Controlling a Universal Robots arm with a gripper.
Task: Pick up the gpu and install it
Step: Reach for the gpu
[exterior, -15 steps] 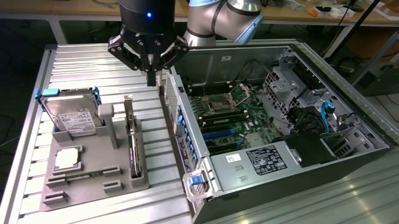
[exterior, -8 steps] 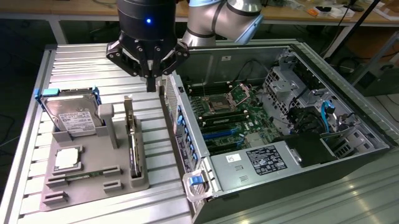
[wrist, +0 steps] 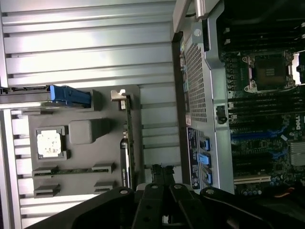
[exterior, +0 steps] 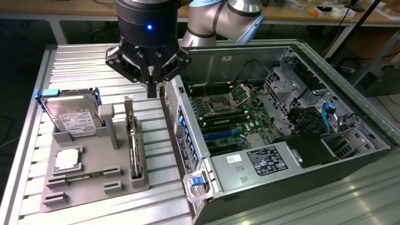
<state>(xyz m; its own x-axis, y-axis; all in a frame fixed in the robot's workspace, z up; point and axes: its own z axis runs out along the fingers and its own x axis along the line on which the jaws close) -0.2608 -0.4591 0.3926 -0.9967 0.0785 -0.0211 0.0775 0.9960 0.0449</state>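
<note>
1 gripper [exterior: 151,93], fingers fully closed and holding nothing, hangs above the gap between the holder and the case. 1 gpu [exterior: 132,140] stands on edge in 1 grey holder [exterior: 87,193], alongside 1 hard drive [exterior: 74,117], 1 CPU [exterior: 67,160] and 1 memory stick [exterior: 80,177]. 1 open computer case [exterior: 218,61] stands just beside the holder.

A ribbed metal table [exterior: 75,65] catches bright light — behind it runs a wooden workbench [exterior: 69,9], with dark floor [exterior: 16,84] at the exterior view's left.

The gpu [exterior: 132,145] edge-on, fan face hidden; hard drive [wrist: 24,96] partly beyond the wrist view's edge.
</note>
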